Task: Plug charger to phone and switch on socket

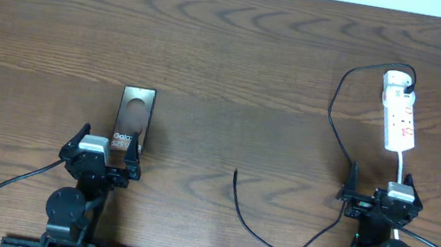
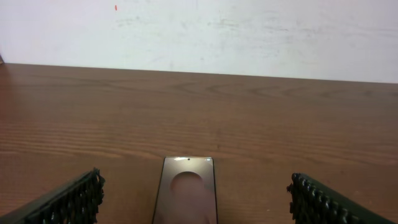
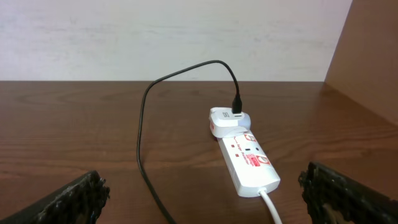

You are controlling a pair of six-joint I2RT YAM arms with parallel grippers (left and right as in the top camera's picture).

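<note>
Left gripper (image 1: 108, 135) and right gripper (image 1: 380, 175) are wide open and hold nothing. Your phone (image 1: 136, 111) lies by the left one. The charger (image 1: 251, 226) tip lies loose on the bench (image 1: 231, 55), well apart from it — so plugging in and switching the socket (image 1: 399, 115) are both left to do.

On the table (image 1: 240, 48), the phone (image 1: 135, 115) lies left, just before the left gripper (image 1: 108, 143), the socket (image 1: 400, 115) right, beyond the right gripper (image 1: 380, 178), its plugged-in charger (image 3: 142, 127) trailing between the 2.
</note>
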